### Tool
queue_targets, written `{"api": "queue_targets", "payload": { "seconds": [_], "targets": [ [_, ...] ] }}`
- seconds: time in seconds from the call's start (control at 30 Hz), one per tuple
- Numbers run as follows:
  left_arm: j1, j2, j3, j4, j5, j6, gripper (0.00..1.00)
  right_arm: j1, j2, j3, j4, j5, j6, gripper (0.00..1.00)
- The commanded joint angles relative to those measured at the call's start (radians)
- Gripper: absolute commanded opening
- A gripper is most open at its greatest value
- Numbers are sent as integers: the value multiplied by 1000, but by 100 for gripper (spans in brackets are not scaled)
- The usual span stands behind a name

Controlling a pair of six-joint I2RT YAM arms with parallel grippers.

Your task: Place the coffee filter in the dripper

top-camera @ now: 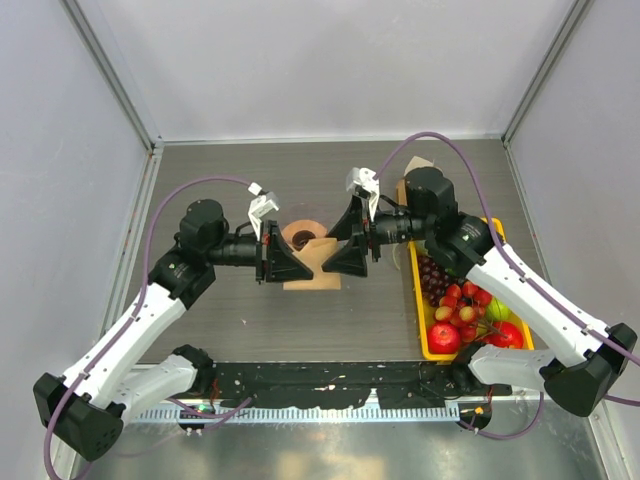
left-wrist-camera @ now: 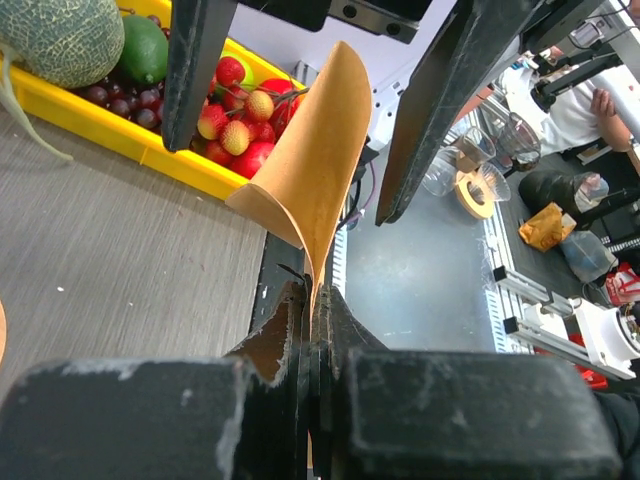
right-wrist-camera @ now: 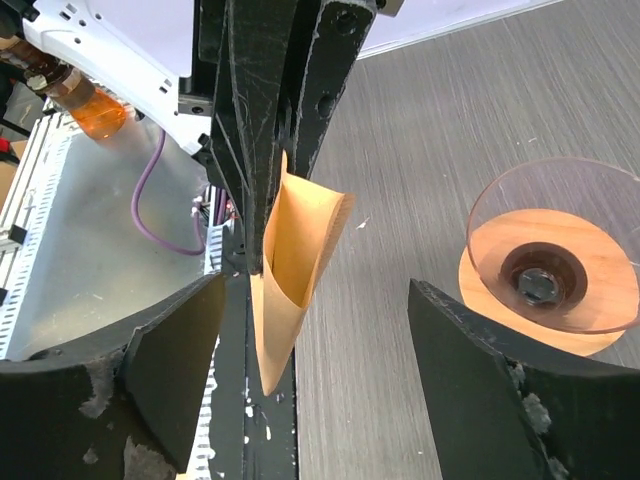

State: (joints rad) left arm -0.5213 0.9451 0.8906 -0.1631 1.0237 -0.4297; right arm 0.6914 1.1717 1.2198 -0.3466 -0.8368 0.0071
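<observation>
The coffee filter (left-wrist-camera: 310,170) is a tan paper cone, partly opened and held by its edge in my left gripper (left-wrist-camera: 315,300), which is shut on it. In the right wrist view the filter (right-wrist-camera: 295,260) hangs point-down from the left jaws, above the table. My right gripper (right-wrist-camera: 315,300) is open and its fingers (left-wrist-camera: 195,70) straddle the filter without touching it. The dripper (right-wrist-camera: 550,270), clear glass on an orange-brown collar, stands empty on the table just beyond the filter. From above, the dripper (top-camera: 303,236) sits just behind the left gripper (top-camera: 288,262) and right gripper (top-camera: 342,247).
A yellow fruit tray (top-camera: 423,345) with grapes, apples and lychees stands at the right, under the right arm. It also shows in the left wrist view (left-wrist-camera: 110,125), with a melon (left-wrist-camera: 60,35). A tan paper piece (top-camera: 417,164) lies behind the right arm.
</observation>
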Motion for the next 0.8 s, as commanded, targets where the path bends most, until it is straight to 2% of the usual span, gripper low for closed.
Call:
{"api": "queue_targets", "payload": {
  "seconds": [0.0,0.13,0.2,0.27,0.47,0.5,0.53,0.67,0.77],
  "targets": [
    [20,-25,8,134,45,-85,0,-3,-36,-37,53,-51,19,80],
    [27,-19,18,184,52,-127,0,-3,-40,-97,63,-102,27,74],
    [32,-14,16,215,55,-150,0,-3,-46,-120,73,-126,30,67],
    [40,-9,11,230,53,-167,0,-3,-49,-137,78,-143,30,55],
    [47,-6,2,241,47,-172,0,-3,-63,-148,63,-143,1,5],
    [47,-6,4,229,47,-162,0,-3,-64,-148,58,-140,-1,5],
    [47,-8,7,215,44,-149,6,-3,-69,-148,55,-139,-2,5],
    [52,-20,36,102,45,-77,53,-3,-73,-155,43,-153,-38,5],
    [79,-49,60,27,53,-21,71,-3,-83,-158,28,-177,-61,5]
  ]
}}
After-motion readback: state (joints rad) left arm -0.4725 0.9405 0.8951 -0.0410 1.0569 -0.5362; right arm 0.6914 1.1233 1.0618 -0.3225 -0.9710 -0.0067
